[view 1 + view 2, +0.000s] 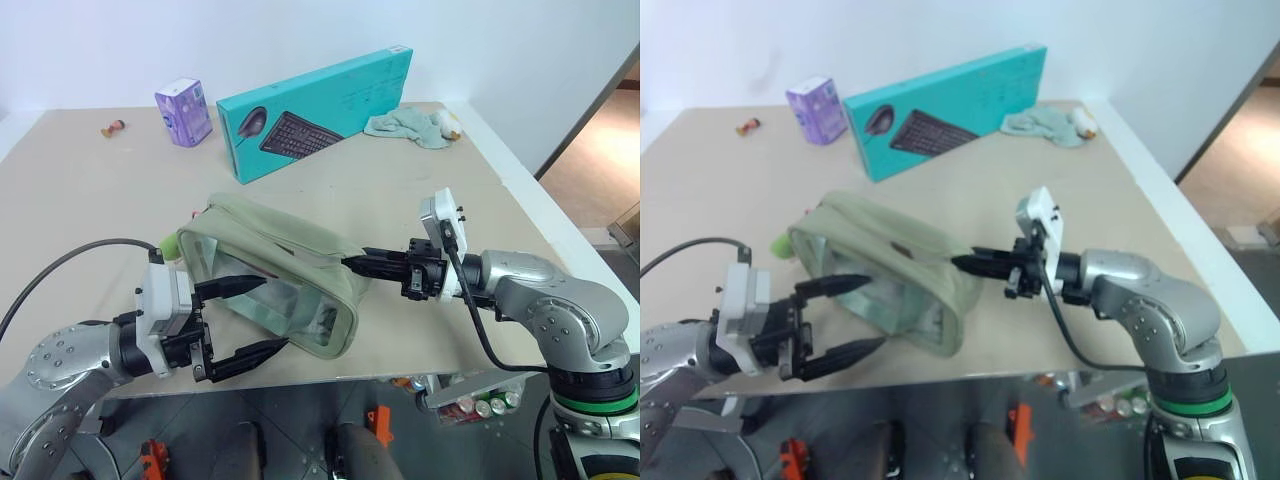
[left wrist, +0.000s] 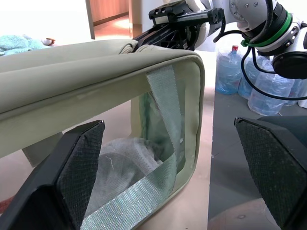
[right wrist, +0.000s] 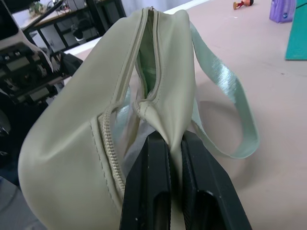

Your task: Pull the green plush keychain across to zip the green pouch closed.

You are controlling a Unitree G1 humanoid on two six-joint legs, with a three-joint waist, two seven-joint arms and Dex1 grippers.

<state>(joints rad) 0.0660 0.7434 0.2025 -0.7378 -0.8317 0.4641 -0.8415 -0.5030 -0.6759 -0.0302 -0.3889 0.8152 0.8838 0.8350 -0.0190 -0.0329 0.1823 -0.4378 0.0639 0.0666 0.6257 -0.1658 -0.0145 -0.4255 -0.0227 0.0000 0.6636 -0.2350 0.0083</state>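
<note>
The green pouch (image 1: 285,250) lies on the table, its clear window facing me and its zipper (image 3: 144,57) gaping along the top. The green plush keychain (image 1: 169,245) peeks out at the pouch's far left end. My right gripper (image 3: 173,139) is shut on a fold of the pouch's fabric at its right end, by the end of the zipper. My left gripper (image 1: 245,320) is open at the pouch's near left side, one finger (image 1: 232,286) across the window and the other lower, by the table's front edge. The pouch's strap (image 2: 165,100) loops out on its far side.
At the back of the table are a teal keyboard box (image 1: 315,115), a purple carton (image 1: 183,112), a pale mint cloth (image 1: 408,127) and a small red toy (image 1: 112,127). The table's front edge runs just under the pouch. Water bottles (image 2: 230,72) stand on the floor to the right.
</note>
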